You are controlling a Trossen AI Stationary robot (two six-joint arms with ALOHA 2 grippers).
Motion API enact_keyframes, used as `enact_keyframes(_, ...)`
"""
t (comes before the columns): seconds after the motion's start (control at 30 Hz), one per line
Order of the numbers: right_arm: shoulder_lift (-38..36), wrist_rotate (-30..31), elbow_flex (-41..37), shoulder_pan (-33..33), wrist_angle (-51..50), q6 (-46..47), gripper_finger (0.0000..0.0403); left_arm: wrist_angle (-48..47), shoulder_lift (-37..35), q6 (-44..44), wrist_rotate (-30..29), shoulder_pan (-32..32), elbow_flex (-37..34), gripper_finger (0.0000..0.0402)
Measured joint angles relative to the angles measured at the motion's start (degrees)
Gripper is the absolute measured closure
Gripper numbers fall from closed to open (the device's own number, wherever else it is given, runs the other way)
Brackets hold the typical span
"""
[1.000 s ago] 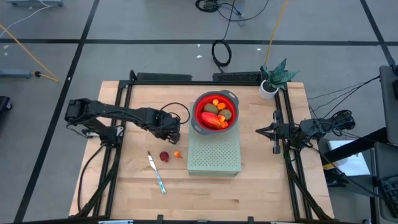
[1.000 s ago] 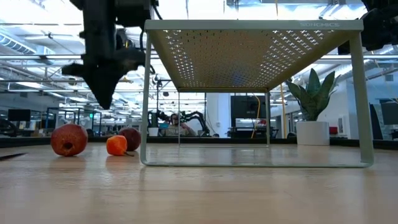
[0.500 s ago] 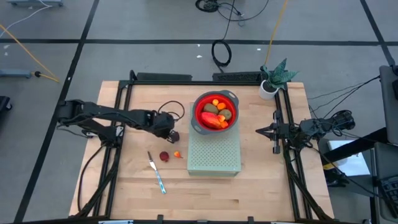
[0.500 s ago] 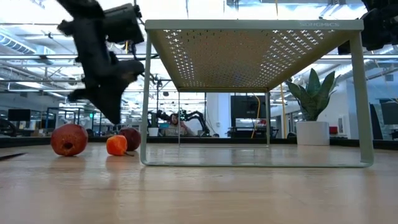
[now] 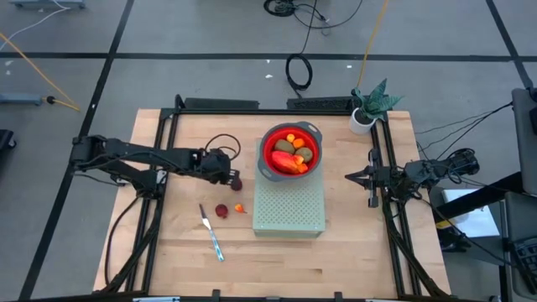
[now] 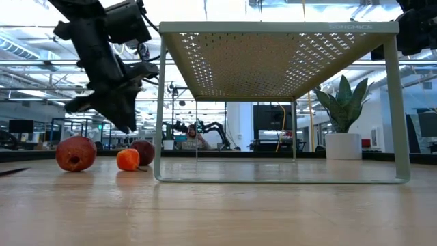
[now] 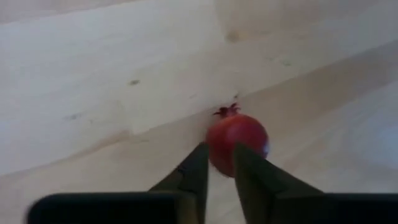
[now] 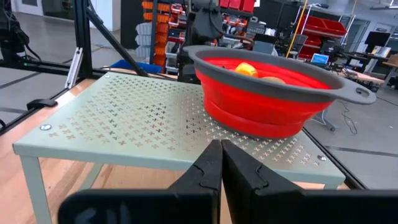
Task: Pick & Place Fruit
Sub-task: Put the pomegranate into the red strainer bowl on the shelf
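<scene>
The left gripper [image 7: 217, 169] hangs over a dark red round fruit [image 7: 237, 143] on the wooden table [image 5: 361, 243], left of the red bowl [image 5: 291, 151]. Its fingers [image 7: 194, 171] are slightly apart. The right gripper [image 8: 220, 163] waits at the right edge, fingers together.

Grey floor [image 5: 210, 42], black tape lines.

- Two dark, near-black arms built of slim jointed segments with blocky housings at the joints.
- Left tool [image 5: 236, 179]: two flat, tapering black fingers [image 7: 189, 180], matte, with squared edges.
- Right tool [image 5: 350, 177]: the same black fingers, stepped notches along their inner edges.
- Thin black cable looping over the left arm's wrist; more black cables trailing behind the right arm's base.
</scene>
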Motion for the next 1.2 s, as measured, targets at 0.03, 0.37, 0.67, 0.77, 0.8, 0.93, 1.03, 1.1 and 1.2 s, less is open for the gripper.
enact_keyframes(0.03,0.0,0.0,0.0,0.0,0.0,0.0,0.0403,-0.1,-0.2,-0.3,-0.5,0.0,0.0,0.0318)
enact_keyframes(0.37,0.0,0.0,0.0,0.0,0.0,0.0,0.0403,2.7,-0.1,-3.4,-1.7,0.0,0.0,0.0169)
enact_keyframes(0.67,0.0,0.0,0.0,0.0,0.0,0.0,0.0403,6.2,1.6,-2.6,-1.1,-0.1,0.1,0.0093)
enact_keyframes(0.77,0.0,0.0,0.0,0.0,0.0,0.1,0.0403,5.7,3.1,-3.5,-1.1,-0.3,0.1,0.0082)
enact_keyframes(0.8,0.0,0.0,0.0,0.0,0.0,0.5,0.0403,6.4,3.7,-4.2,-1.3,-0.3,0.1,0.0080)
enact_keyframes(0.93,0.0,0.1,0.0,0.0,0.0,0.8,0.0403,8.3,6.1,-5.8,-1.5,-0.3,0.1,0.0078)
enact_keyframes(1.03,0.0,0.1,0.0,0.0,0.0,0.8,0.0403,9.6,7.4,-6.6,-1.4,-0.3,0.0,0.0077)
enact_keyframes(1.1,0.0,0.1,0.0,0.0,0.0,0.8,0.0403,9.7,8.5,-7.4,-1.4,-0.3,0.1,0.0076)
enact_keyframes(1.2,0.0,0.1,0.0,0.0,0.0,0.8,0.0403,10.6,10.0,-7.7,-1.3,-0.3,0.0,0.0076)
